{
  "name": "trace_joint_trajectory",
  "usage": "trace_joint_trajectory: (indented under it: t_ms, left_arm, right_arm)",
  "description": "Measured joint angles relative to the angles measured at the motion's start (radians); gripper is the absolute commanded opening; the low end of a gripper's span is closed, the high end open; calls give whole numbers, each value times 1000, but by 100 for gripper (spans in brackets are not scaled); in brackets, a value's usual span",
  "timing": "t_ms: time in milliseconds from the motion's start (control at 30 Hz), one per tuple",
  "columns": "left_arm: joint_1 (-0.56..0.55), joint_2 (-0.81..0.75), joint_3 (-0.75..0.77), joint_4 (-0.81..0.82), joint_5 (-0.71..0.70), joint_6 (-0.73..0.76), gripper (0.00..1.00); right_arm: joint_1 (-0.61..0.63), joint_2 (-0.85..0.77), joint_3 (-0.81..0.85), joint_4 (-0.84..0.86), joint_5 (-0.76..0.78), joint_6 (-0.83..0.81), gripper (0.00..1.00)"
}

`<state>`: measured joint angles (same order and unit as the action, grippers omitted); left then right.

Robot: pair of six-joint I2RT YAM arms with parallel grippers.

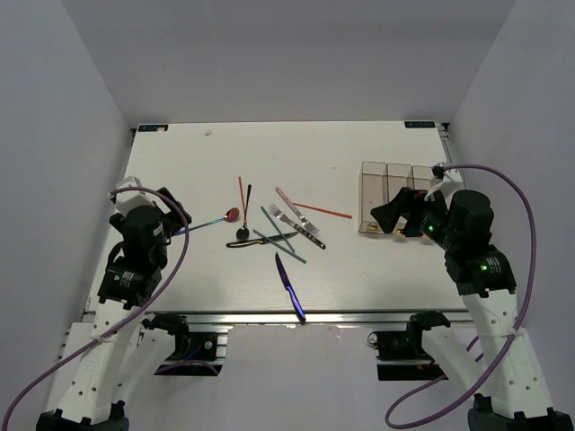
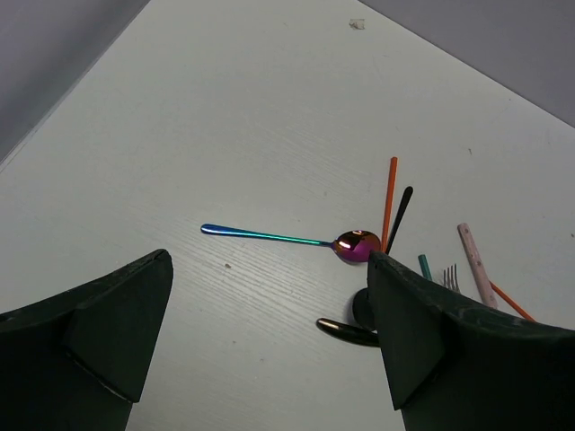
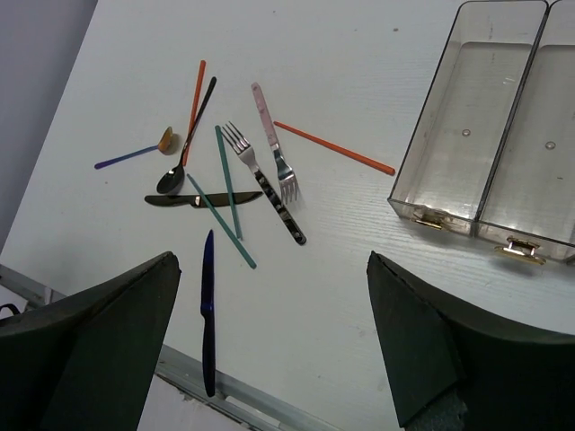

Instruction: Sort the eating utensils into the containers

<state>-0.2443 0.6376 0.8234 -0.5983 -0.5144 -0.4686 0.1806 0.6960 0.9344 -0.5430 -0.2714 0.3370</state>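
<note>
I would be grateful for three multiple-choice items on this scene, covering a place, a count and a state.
1. Where does the blue knife lie? A in a bin; B by the table's near edge; C under a fork.
2. How many orange chopsticks are there? A two; B one; C four.
3. How is the right claw? A shut on a spoon; B shut on a fork; C open, empty.
Answers: B, it lies alone at that edge; A, two show, apart; C, its jaws stand wide, nothing between.

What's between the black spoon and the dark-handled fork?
A teal chopstick lies between the black spoon and that fork, clearest in the right wrist view.
</note>
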Motion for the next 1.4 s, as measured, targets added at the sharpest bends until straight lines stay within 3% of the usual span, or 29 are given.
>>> trace_joint_trajectory:
  t_ms: [233, 300, 433, 467, 533, 567, 767, 967, 1400]
  left_arm:
    - [0, 19, 0, 0, 0, 0, 98]
    - [0, 23, 0, 0, 0, 0, 98]
    - [0, 39, 0, 0, 0, 0, 98]
    - [0, 42, 0, 0, 1, 0, 98]
    - [0, 46, 0, -1, 1, 0, 98]
    - [0, 47, 0, -1, 1, 0, 98]
    - [0, 44, 0, 0, 2, 0, 98]
    - [0, 48, 0, 0, 9, 0, 98]
    - [0, 66, 0, 0, 25, 1, 98]
  right_arm:
    - [2, 19, -17, 86, -76, 16, 89]
    - [40, 87, -6, 132, -99, 21, 89]
    - [355, 451, 183, 121, 143, -55, 88]
    - [417, 552, 240, 118, 186, -74, 86]
    - [503, 735, 336, 119, 254, -124, 70]
    - [530, 821, 369, 115, 282, -149, 54]
    - [573, 1158, 444, 47, 413, -240, 48]
    - [579, 1203, 454, 19, 433, -297, 37]
    - [603, 1255, 513, 71, 399, -360, 39]
